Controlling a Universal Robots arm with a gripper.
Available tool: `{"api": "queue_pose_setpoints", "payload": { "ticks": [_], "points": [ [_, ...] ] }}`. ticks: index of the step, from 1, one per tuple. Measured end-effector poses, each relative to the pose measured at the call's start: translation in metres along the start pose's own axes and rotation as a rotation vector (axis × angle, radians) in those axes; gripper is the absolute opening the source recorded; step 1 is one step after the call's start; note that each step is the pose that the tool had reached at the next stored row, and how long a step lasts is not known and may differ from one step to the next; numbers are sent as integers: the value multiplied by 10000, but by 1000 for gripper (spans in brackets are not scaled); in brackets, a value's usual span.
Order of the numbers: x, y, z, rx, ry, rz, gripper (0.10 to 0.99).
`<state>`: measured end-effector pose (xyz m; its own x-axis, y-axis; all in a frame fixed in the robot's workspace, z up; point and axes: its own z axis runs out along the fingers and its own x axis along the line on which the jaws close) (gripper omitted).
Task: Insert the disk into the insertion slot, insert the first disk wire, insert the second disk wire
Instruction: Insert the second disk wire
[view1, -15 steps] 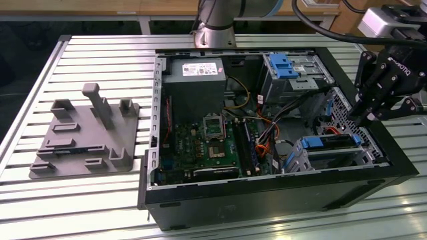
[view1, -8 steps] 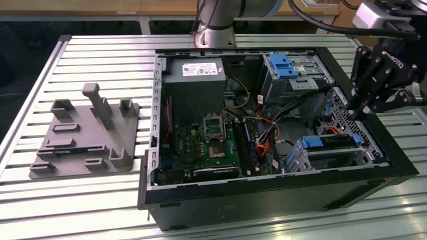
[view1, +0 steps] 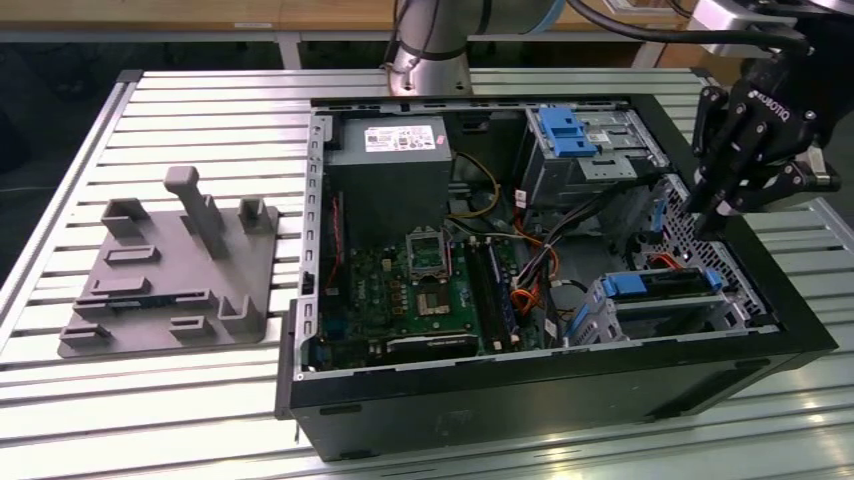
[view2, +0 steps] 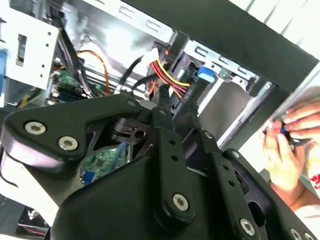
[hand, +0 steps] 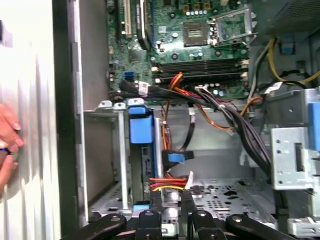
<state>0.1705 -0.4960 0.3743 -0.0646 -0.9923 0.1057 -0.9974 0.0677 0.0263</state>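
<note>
The disk (view1: 663, 285), framed in its blue carrier (hand: 138, 125), sits inside the insertion slot (view1: 611, 318), a silver cage at the case's near corner on the exterior view's right. My gripper (view1: 711, 215) hangs just above and beyond that cage, beside the case's perforated wall. In both wrist views its fingers (hand: 157, 202) are part open and empty above a disk wire (hand: 167, 184) of red, yellow and black strands (view2: 172, 75), a short way off the disk's end. A second lead with a blue plug (hand: 179, 157) hangs loose beside the disk.
The open computer case (view1: 534, 395) holds a motherboard (view1: 414, 290), a grey power-supply box (view1: 387, 150) and a taller bay with a blue latch (view1: 567, 130). A grey fixture plate (view1: 174, 270) lies at the exterior view's left. A person's hand (view2: 285, 145) rests outside the case wall.
</note>
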Motion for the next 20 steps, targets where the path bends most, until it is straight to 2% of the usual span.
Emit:
{"api": "queue_pose_setpoints", "payload": {
  "ticks": [3, 7, 11, 13, 20],
  "points": [
    [-20, 38, 26, 13, 97, -37, 298],
    [-88, 67, 61, 83, 208, -85, 298],
    [-129, 90, 84, 128, 509, -137, 298],
    [-144, 94, 96, 155, 628, -196, 298],
    [-207, 97, 161, 321, 779, -626, 298]
  ]
}}
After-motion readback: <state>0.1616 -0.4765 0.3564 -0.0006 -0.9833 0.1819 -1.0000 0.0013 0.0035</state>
